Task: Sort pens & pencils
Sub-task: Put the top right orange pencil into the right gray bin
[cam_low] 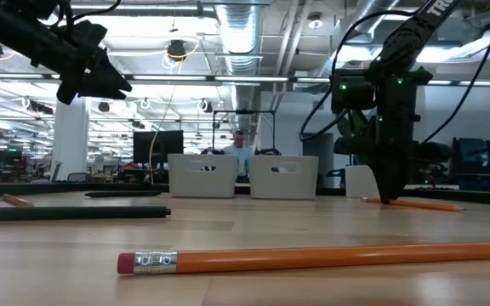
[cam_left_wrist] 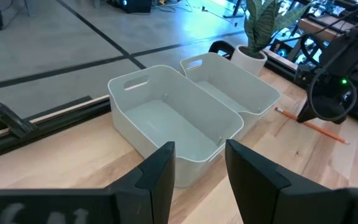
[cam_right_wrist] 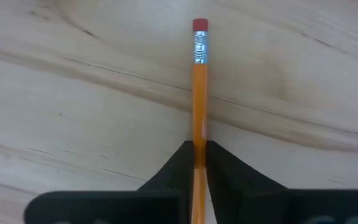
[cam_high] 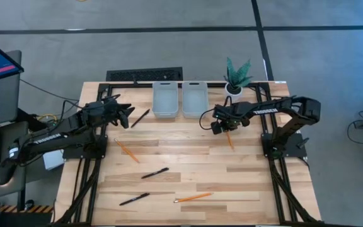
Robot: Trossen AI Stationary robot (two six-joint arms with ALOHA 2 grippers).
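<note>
One pencil lies flat right of the counter's middle, just before the right-hand tray. The right end effector is clenched on it, fingers straddling its long axis, which runs straight ahead, eraser outward. The left end effector hangs released near the left tray, farther off.
</note>
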